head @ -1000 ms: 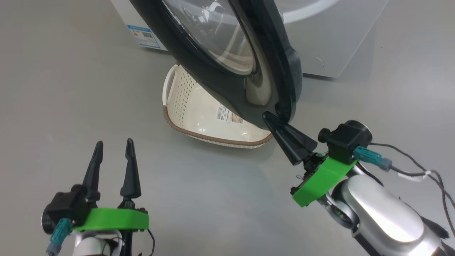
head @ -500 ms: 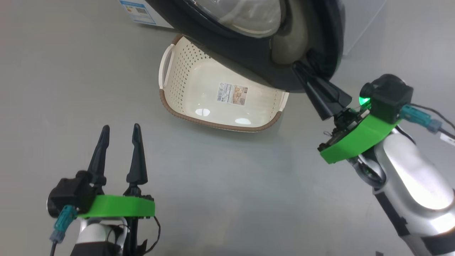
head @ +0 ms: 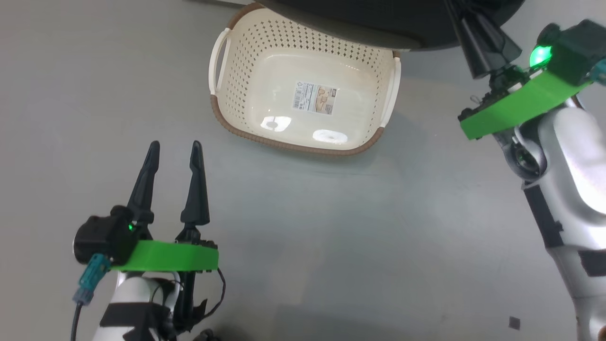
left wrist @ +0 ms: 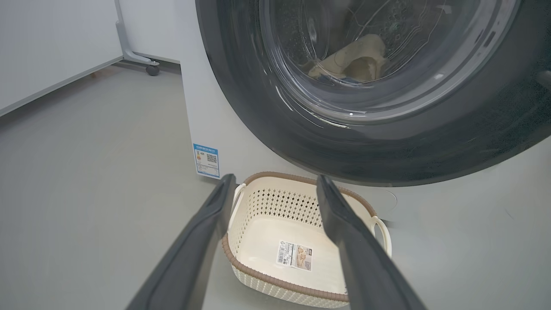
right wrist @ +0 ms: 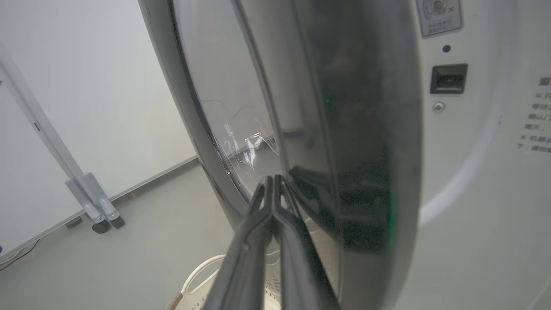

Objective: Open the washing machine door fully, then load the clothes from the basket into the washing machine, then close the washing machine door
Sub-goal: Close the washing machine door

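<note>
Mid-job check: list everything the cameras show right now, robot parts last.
Small rectangular cream plastic basket with brown woven-look rim: one, cream, on the grey floor below the door; empty except for a label sticker.
Large round washing machine door, glossy black ring around clear glass: one, black, not latched; latch slot uncovered.
Soft pale cream clothes: one heap, cream, inside the drum behind the glass.
Big white front-loading washing machine: one, white, behind the basket; blue energy sticker at its lower corner.
White panels on grey wheeled legs: two, white, beside the machine.
Left gripper: one, dark fingers, open, over the floor near the basket.
Right gripper: one, dark fingers, shut, tips at the door's black ring.
</note>
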{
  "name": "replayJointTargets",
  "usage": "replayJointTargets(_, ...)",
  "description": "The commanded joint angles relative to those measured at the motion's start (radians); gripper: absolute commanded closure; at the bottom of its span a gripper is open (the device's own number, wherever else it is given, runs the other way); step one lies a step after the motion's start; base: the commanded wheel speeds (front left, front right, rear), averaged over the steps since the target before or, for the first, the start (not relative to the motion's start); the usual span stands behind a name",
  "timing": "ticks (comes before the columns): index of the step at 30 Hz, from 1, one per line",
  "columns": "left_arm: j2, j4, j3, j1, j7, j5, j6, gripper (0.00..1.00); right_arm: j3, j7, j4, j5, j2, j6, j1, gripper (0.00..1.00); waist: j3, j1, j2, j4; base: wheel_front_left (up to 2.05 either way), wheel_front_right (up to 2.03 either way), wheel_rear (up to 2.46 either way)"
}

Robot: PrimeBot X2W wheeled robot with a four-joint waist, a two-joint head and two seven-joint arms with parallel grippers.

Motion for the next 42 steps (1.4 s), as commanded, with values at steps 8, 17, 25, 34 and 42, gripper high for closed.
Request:
replayJointTargets(8, 0.013, -0.038, 0.007, -0.046, -0.007, -0.028, 0.0, 0.0, -0.029, -0.006, 0.073, 0.006, -0.01, -0.004, -0.189, 1.0, 0.07, -0.0001, 0.0, 0.024, 0.0, 0.0, 0.0)
replayJointTargets(17, 0.013, -0.046, -0.024, -0.078, -0.007, -0.05, 0.0, 0.0, -0.069, -0.006, 0.164, -0.007, -0.041, -0.004, -0.338, 1.0, 0.131, -0.0001, 0.0, 0.038, 0.0, 0.0, 0.0)
replayJointTargets(25, 0.013, -0.049, -0.04, -0.105, -0.007, -0.064, 0.002, 0.0, -0.064, -0.006, 0.226, -0.01, -0.051, -0.004, -0.429, 1.0, 0.16, -0.0001, 0.0, 0.043, 0.0, 0.0, 0.0)
replayJointTargets(34, 0.013, -0.039, -0.041, -0.102, -0.007, -0.054, 0.002, 0.0, -0.052, -0.006, 0.242, 0.011, -0.055, -0.004, -0.413, 1.0, 0.125, -0.0001, 0.0, 0.027, 0.0, 0.0, 0.0)
replayJointTargets(42, 0.013, -0.036, -0.022, -0.078, -0.007, -0.023, 0.001, 0.0, -0.003, -0.006, 0.194, 0.062, -0.043, -0.004, -0.27, 1.0, 0.042, -0.0001, 0.0, -0.019, 0.0, 0.0, 0.0)
